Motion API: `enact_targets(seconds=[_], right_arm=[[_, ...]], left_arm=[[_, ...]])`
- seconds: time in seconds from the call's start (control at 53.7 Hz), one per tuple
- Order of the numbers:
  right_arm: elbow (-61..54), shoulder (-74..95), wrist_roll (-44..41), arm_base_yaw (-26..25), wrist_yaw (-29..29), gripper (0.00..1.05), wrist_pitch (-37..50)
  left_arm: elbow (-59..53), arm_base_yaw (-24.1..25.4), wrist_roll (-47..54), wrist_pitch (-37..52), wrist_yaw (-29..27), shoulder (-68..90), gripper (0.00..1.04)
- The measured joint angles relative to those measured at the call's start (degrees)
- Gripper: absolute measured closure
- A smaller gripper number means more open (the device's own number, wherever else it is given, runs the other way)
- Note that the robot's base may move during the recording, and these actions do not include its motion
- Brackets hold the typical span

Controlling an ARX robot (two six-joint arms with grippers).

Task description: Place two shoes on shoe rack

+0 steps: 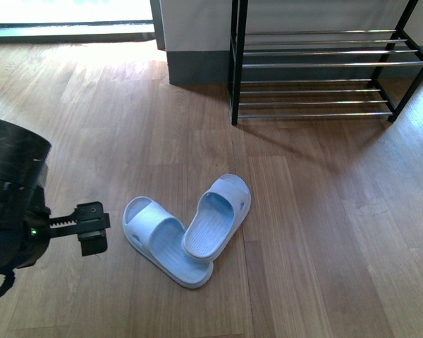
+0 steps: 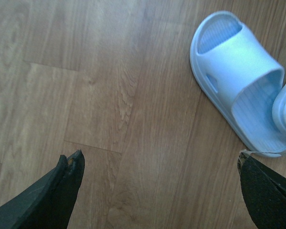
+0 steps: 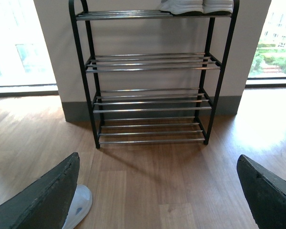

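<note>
Left gripper (image 1: 92, 227) near-left, spread wide, empty, beside slides (image 1: 187, 232); right gripper (image 3: 157, 158) likewise; reach step; next: straddle left one, clamp, carry to far shoe rack (image 1: 324, 63).

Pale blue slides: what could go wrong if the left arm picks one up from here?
1. The upper slide rests across the lower slide, so lifting the lower one may drag or flip its partner.
2. The open left fingers are beside the slides, not around one; closing now would probably grip air.
</note>
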Motion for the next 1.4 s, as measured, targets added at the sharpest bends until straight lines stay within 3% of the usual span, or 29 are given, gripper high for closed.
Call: enact_targets(seconds=[0.261,0.652,0.745,0.82,1.397], right_arm=[[0.0,0.0,0.0,0.0,0.0,0.09,0.0],[0.0,0.0,0.0,0.0,0.0,0.09,0.0],[0.0,0.0,0.0,0.0,0.0,0.09,0.0],[0.0,0.0,0.0,0.0,0.0,0.09,0.0],[0.0,0.0,0.0,0.0,0.0,0.09,0.0]], left_arm=[[11.2,-0.1,2.1,-0.6,2.0,12.4,0.09],[11.8,-0.6,1.2,-0.8,1.7,13.2,0.09],[11.3,-0.1,1.6,6.0,8.8,14.5,0.09],[14.0,0.0,1.8,6.1,10.2,17.8,0.09],[24.7,-0.8,4.2,6.6,8.8,34.6,0.09]])
